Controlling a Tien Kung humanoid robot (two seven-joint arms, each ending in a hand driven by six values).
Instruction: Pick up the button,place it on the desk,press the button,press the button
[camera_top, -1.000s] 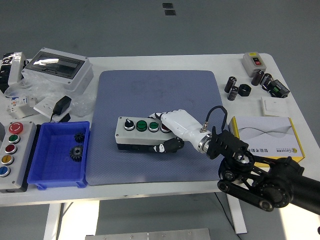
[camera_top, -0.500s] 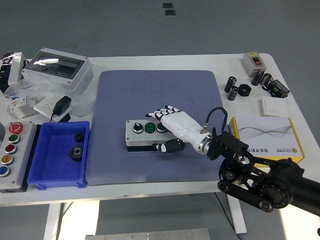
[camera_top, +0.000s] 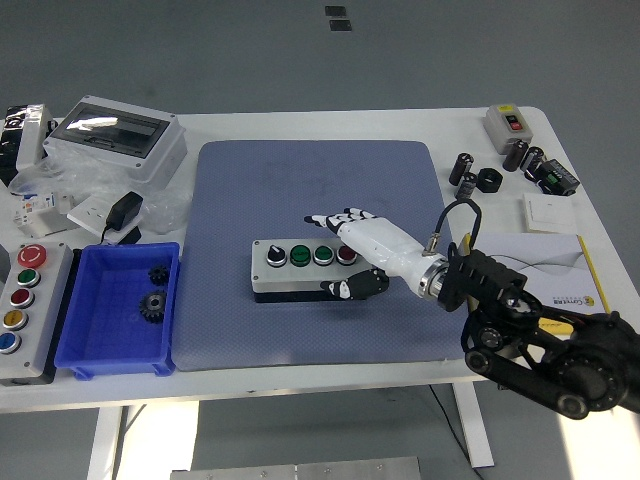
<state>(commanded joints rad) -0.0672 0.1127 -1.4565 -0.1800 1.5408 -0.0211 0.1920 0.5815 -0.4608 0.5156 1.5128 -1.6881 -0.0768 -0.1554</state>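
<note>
From the lower right corner a black arm reaches in over the table, ending in the right hand (camera_top: 365, 243), white with dark fingertips, its fingers loosely spread and holding nothing, thumb low beside the near side of the button box. That button box (camera_top: 303, 265) lies flat on the blue-grey mat (camera_top: 310, 170), its long axis running left to right, with the hand at its right end just beside the red button (camera_top: 346, 254). The left arm is not in view, so this hand is judged the one to press.
</note>
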